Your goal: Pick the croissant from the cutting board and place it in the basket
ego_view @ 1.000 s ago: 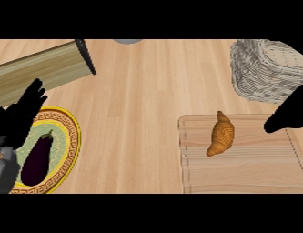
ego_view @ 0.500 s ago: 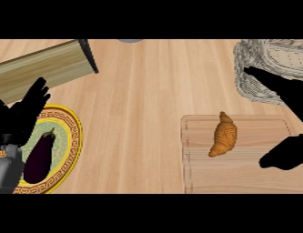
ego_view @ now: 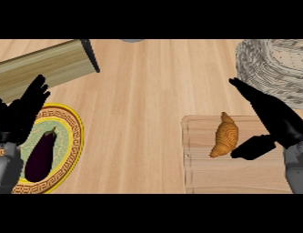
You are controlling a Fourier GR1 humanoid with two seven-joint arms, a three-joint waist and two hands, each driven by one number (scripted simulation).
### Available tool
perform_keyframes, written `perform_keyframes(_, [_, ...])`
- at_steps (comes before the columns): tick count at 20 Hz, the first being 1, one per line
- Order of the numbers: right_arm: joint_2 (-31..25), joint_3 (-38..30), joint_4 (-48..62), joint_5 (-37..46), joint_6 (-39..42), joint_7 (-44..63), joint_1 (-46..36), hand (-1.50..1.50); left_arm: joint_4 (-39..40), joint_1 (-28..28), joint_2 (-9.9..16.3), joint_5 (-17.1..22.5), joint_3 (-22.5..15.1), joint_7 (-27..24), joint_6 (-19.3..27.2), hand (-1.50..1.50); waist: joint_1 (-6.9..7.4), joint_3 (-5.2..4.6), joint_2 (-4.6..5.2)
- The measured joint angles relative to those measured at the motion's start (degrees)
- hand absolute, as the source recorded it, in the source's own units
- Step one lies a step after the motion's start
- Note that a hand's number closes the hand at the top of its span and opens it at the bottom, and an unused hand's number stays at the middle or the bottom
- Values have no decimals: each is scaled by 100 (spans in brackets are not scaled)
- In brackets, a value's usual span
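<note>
Croissant (ego_view: 224, 135) first: it lies on the cutting board (ego_view: 207, 170), in the board's upper middle part, with its long axis running from a narrow tip at the far end down toward you and slightly to the left. You can treat it as nearly in line with the board's side edges.

Your right hand (ego_view: 275, 120) is the one to use. It sits just to the right of the pastry, open, with the fingers (ego_view: 248, 93) stretched straight up and to the left past the croissant's far tip, and the thumb (ego_view: 251, 148) pointing left toward its lower end. The thumb tip looks to be touching or all but touching the pastry's lower right side; you cannot settle which from this view. So the croissant lies to the left of the palm, at the mouth of the wide gap between fingers and thumb, mostly still outside it, and nothing is curled round it yet. My reading is that the hand needs to shift a little left and lower before the fingers close across the short width.

The basket (ego_view: 281, 73) stands beyond the board, at the upper right, near the hand's far side, so the carry looks short.

Your left hand (ego_view: 16, 116) rests open at the left edge, fingers up, over a patterned plate (ego_view: 70, 136) that holds an eggplant (ego_view: 41, 152), well apart from the board.
</note>
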Motion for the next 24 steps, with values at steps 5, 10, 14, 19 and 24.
perform_keyframes(5, [287,150,789,480,-72,-232,-135,-150,93,14,-101,-95,60,-76,-62,0,5,-2,2])
perform_keyframes(10, [362,115,1054,730,156,-310,-108,-150,-111,102,-129,-168,143,13,-137,0,-3,-3,-4])
perform_keyframes(14, [403,38,1291,943,133,-638,-8,-150,-156,43,-166,-221,221,129,-169,0,-9,-2,-5])
perform_keyframes(19, [495,-172,1317,1064,285,-859,28,-150,-182,112,-286,-314,306,96,-235,0,-14,-4,-6])
perform_keyframes(24, [626,-253,1062,993,505,-1025,271,-150,-139,79,-297,-333,424,122,-348,0,-22,-3,-7])
